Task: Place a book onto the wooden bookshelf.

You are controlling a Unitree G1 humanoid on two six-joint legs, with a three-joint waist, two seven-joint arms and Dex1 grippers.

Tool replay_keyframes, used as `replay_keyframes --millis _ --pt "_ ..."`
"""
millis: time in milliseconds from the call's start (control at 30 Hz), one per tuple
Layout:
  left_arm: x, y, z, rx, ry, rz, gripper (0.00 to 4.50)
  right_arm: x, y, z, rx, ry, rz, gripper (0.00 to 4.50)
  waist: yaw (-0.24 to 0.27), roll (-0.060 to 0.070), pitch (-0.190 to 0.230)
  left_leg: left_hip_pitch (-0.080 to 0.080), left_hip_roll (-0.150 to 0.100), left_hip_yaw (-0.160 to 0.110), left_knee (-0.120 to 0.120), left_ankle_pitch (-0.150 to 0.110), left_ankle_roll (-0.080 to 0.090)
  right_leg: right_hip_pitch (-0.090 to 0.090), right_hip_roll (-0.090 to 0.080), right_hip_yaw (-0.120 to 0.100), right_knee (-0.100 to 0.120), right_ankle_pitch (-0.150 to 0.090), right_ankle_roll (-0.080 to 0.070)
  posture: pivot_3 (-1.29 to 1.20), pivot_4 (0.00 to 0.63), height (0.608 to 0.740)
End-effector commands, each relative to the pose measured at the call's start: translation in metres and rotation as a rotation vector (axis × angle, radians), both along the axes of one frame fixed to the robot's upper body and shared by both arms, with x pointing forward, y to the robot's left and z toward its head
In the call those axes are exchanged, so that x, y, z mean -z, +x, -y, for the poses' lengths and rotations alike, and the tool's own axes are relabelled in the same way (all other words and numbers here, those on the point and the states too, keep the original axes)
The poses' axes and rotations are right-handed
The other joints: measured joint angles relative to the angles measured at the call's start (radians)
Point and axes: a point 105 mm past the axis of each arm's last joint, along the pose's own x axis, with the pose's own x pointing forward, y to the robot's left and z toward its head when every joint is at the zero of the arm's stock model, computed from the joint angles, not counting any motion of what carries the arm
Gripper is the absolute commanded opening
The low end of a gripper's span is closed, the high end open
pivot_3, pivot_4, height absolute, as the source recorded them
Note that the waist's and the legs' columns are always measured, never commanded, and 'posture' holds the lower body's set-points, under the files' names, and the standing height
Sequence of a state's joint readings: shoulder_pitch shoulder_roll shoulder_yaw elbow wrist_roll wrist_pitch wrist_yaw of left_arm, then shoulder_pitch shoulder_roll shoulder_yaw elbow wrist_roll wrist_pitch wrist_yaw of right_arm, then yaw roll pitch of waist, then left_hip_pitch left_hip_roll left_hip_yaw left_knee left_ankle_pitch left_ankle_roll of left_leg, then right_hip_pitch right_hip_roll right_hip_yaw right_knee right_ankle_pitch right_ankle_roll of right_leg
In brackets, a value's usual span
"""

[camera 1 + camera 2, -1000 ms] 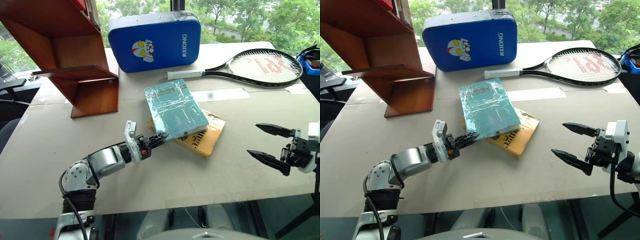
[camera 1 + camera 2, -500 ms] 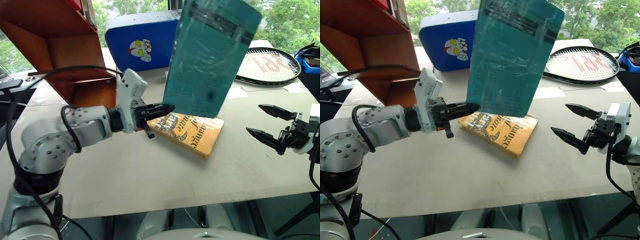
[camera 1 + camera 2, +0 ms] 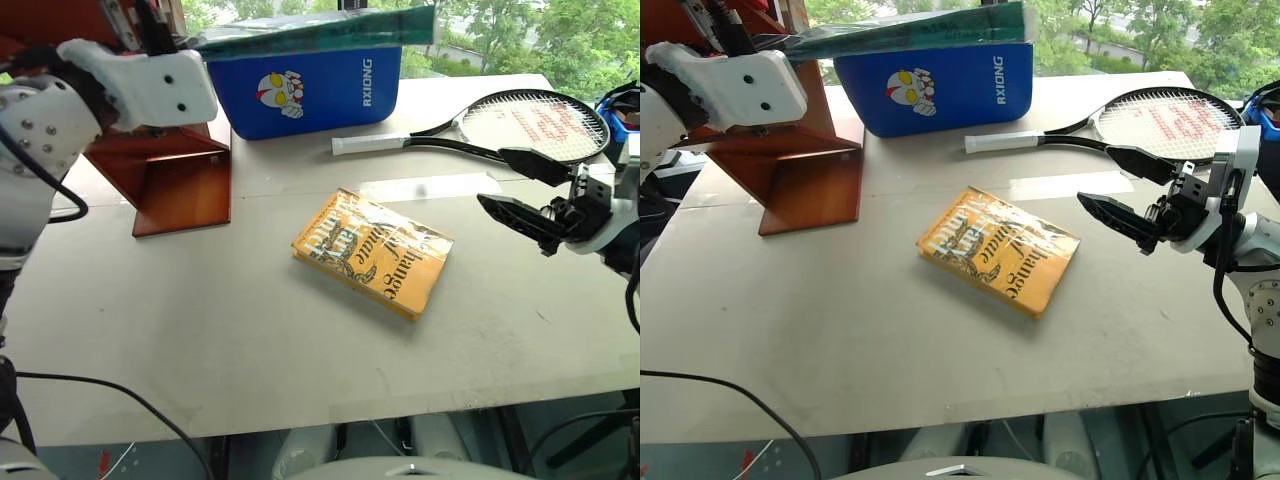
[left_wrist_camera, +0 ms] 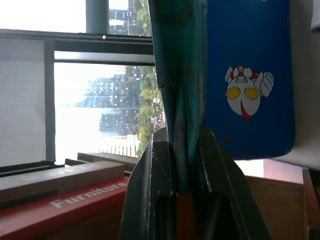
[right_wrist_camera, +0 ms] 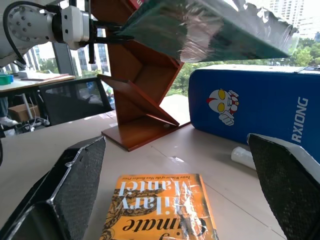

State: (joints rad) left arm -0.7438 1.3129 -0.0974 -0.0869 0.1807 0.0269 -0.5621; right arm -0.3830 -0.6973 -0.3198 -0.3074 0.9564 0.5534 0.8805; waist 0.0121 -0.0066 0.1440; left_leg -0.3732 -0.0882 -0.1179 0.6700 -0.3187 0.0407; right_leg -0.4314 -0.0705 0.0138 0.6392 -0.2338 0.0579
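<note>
While our left gripper stayed clenched on one edge of the book, we held that teal, plastic-wrapped paperback nearly flat and high above the table, its far end reaching over the top of the blue padded case. From the left wrist view we saw both black fingers pinching the wrapped edge between them. The wooden bookshelf stood at the table's left rear, just beside and below the gripped end of the book, with the book touching none of its boards that we could see. Our right gripper hung released over the right side of the table, jaws spread wide with nothing between them, pointing toward the middle. The yellow-orange book lay flat near the table's centre, apart from both grippers. A tennis racket rested behind it, beside the blue case.
</note>
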Motion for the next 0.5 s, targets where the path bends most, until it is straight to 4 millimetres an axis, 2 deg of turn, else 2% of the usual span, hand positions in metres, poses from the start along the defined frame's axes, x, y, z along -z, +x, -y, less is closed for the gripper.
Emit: replay_keyframes --millis 33,167,500 --pt "-0.026 -0.018 -0.009 -0.050 0.055 0.106 0.04 -0.017 -0.002 -0.006 -0.027 0.032 0.019 4.50 -0.001 0.000 0.000 -0.001 0.000 0.000 0.001 0.000 0.000 -0.001 0.000 0.000 0.001 0.000 0.000 0.00 0.150 0.740" --pt "-0.021 -0.022 -0.024 -0.111 0.051 0.078 0.04 -0.021 0.001 -0.007 -0.031 0.047 0.001 4.50 -0.002 0.000 0.000 -0.004 0.000 -0.002 0.002 0.000 0.000 -0.002 0.000 -0.001 0.002 0.000 0.000 0.00 0.150 0.740" --pt "-0.006 -0.030 -0.077 -0.274 0.051 0.020 0.04 -0.023 0.017 0.000 0.055 0.047 -0.004 4.50 -0.023 -0.001 0.000 -0.004 0.000 -0.001 0.003 0.000 0.000 -0.003 0.000 -0.002 0.003 0.000 0.000 0.00 0.150 0.740"
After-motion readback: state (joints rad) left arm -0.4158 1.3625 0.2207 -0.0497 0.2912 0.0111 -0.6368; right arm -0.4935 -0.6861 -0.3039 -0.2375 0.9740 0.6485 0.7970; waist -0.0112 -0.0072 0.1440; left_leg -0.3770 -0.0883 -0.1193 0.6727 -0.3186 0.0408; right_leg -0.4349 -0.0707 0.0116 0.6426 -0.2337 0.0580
